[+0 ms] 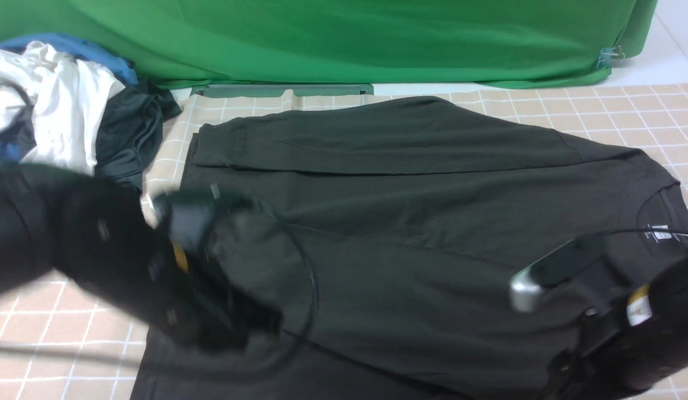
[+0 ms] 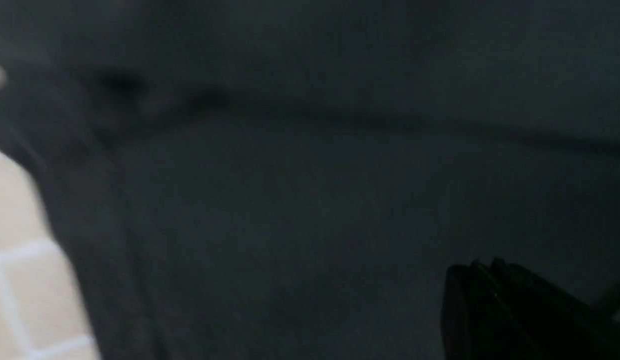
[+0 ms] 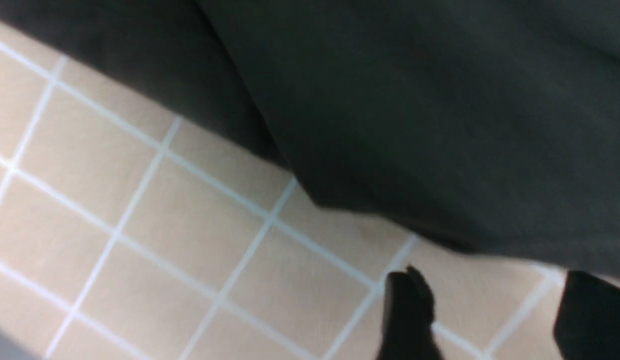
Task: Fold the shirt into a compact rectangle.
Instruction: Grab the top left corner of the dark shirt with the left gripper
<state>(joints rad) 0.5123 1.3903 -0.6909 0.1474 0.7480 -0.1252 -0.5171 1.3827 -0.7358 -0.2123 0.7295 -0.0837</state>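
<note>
The left arm is reaching in from the robot's left, low and angled forward and inward. In the front view it is showing only as a dark blur. A black cable is looping out from its wrist. The left jaws are sitting shut. In the left wrist view their dark fingers are lying pressed together with no gap showing, and whether anything is pinched between them cannot be told. The right arm is angling in from the robot's near right, its wrist pointing inward. The right jaws are standing open, their fingers well apart and gripping nothing.
</note>
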